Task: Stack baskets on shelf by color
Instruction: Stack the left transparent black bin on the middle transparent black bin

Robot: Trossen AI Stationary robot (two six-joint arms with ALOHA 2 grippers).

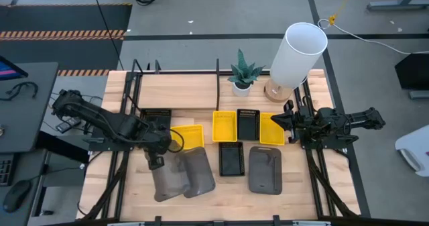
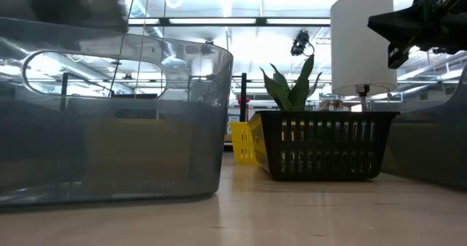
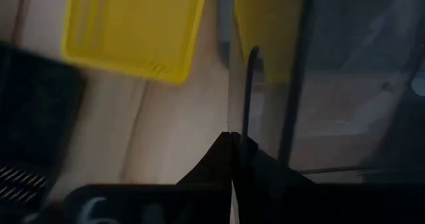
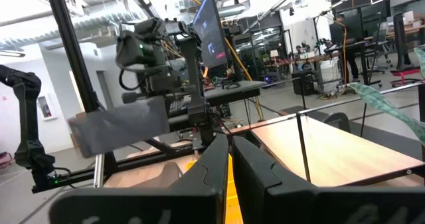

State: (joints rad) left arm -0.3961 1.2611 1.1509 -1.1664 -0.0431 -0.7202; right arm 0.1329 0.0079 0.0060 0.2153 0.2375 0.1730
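Left pincer [image 1: 156, 160] clamped on the rim of a dark grey basket [image 1: 167, 179], held at the tabletop's [image 1: 201, 202] left front, beside another grey one [image 1: 200, 173]. Right pincer [image 1: 289, 122] closed, empty, above the yellow basket [image 1: 270, 129] at the shelf [image 1: 201, 92] side; remaining baskets lie mid-tabletop.

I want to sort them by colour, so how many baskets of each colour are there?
Yellow baskets: 3
Black baskets: 3
Grey baskets: 3
Total: 9
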